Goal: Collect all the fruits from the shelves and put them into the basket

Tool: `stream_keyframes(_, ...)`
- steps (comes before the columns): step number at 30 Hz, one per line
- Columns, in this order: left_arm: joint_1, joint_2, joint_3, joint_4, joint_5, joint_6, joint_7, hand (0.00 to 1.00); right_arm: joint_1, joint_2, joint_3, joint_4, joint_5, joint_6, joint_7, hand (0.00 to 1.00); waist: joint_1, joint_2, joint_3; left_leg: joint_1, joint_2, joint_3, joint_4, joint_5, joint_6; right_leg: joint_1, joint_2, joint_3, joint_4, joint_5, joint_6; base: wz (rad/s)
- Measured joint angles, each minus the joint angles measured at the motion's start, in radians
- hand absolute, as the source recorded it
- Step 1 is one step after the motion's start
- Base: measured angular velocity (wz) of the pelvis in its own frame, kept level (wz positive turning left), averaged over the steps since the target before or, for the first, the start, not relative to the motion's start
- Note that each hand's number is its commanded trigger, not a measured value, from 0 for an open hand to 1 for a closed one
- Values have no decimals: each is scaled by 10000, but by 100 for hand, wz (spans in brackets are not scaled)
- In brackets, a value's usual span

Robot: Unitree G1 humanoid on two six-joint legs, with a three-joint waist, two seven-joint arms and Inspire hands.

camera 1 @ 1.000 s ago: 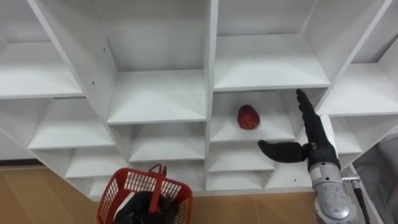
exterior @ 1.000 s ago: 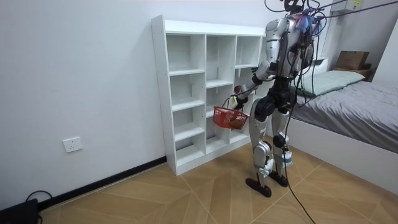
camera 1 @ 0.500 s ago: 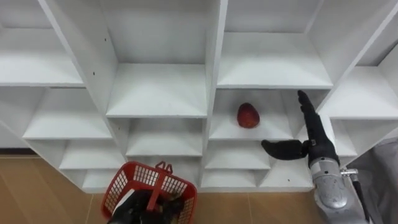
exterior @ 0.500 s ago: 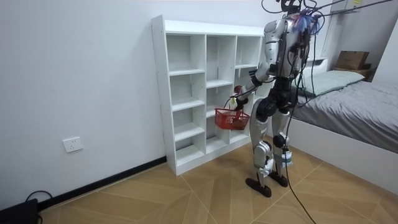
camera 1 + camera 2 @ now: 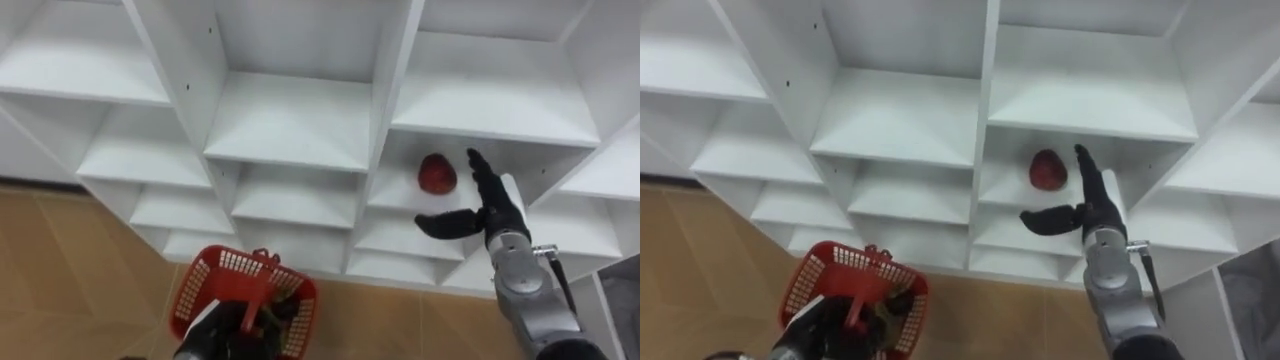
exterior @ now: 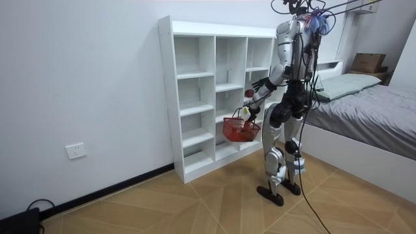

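One red fruit (image 5: 436,173), one red basket (image 5: 196,295), one white closet (image 5: 290,125) with many open compartments, one bed (image 6: 377,110), and one wall socket (image 6: 76,151).

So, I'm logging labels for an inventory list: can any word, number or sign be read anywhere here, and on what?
No text here can be read.
Shelf unit, red basket, red fruit: no print shows on them.
Cardboard box at the room view's right: any marking is too small to read.
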Motion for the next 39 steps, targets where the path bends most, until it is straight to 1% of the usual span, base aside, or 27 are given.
stream_keyframes(2, -243, 1, -170, 194, -9, -2, 7, 100, -220, -5, 164, 257, 12, -5, -204, 0, 161, 4, 16, -424, 31, -19, 202, 1, 0, -391, 6, -40, 143, 0, -6, 6)
stream_keyframes(7, -402, -39, -212, 386, -14, -6, 6, 100, -704, -11, 272, 560, 9, -5, -213, 0, 237, -17, 31, -861, 29, -48, 364, 9, 14, -802, -12, -40, 283, 4, -20, 0)
stream_keyframes(9, -459, -41, -213, 386, -14, -6, 6, 100, -821, -11, 273, 563, 3, -5, -214, 0, 273, -37, 66, -964, 28, -50, 397, 19, 30, -914, -23, -35, 356, 4, -20, 0)
stream_keyframes(11, -606, -62, -216, 395, -13, -6, 8, 100, -931, -64, 273, 562, 1, -5, -217, 0, 402, -65, 131, -1167, 35, -67, 498, 20, 32, -1070, -14, -34, 375, 20, -50, 0)
stream_keyframes(14, -762, -76, -219, 463, -20, -11, 42, 100, -1117, -165, 271, 548, 36, -5, -326, 0, 470, -61, 133, -1568, 33, -133, 585, 43, 56, -1447, -19, -56, 468, 40, -81, 6)
stream_keyframes(19, -801, -76, -221, 503, -17, -8, 82, 100, -1539, -343, 259, 514, 183, -5, -724, 0, 502, -57, 131, -2068, 29, -190, 720, 74, 75, -1913, -51, -139, 575, 50, -98, 4)
stream_keyframes(24, -813, -77, -219, 631, -2, -1, 250, 100, -1780, -681, 211, 518, 196, -5, -1000, 0, 585, -57, 132, -2143, 17, -158, 675, 84, 85, -2089, -107, -180, 710, 46, -92, -1)
stream_keyframes(26, -905, -81, -195, 634, -2, 2, 331, 100, -1810, -859, 109, 557, 471, -5, -1063, 0, 632, -63, 134, -2193, 4, -141, 660, 92, 99, -2148, -125, -182, 712, 46, -91, 0)
stream_keyframes(28, -991, -80, -191, 647, -3, 2, 441, 100, -1811, -904, -163, 586, 534, -5, -1091, 0, 643, -66, 136, -2204, -3, -132, 647, 101, 109, -2178, -136, -173, 728, 45, -89, 0)
stream_keyframes(31, -1141, -75, -170, 767, -3, 5, 519, 100, -1825, -1047, -263, 585, 534, -4, -1287, 0, 635, -91, 151, -2224, -16, -77, 616, 134, 121, -2231, -158, -155, 744, 44, -88, -3)
stream_keyframes(34, -1147, -75, -164, 771, -3, 7, 581, 100, -1825, -1047, -503, 585, 537, 6, -1397, 0, 611, -123, 170, -2220, -15, -9, 618, 147, 133, -2243, -166, -136, 744, 44, -88, -5)
stream_keyframes(39, -1164, -79, -165, 933, -1, 15, 674, 100, -1826, -1052, -521, 625, 524, 15, -1567, 0, 586, -151, 187, -2215, -14, 33, 645, 161, 144, -2254, -181, -134, 788, 45, -89, -1)
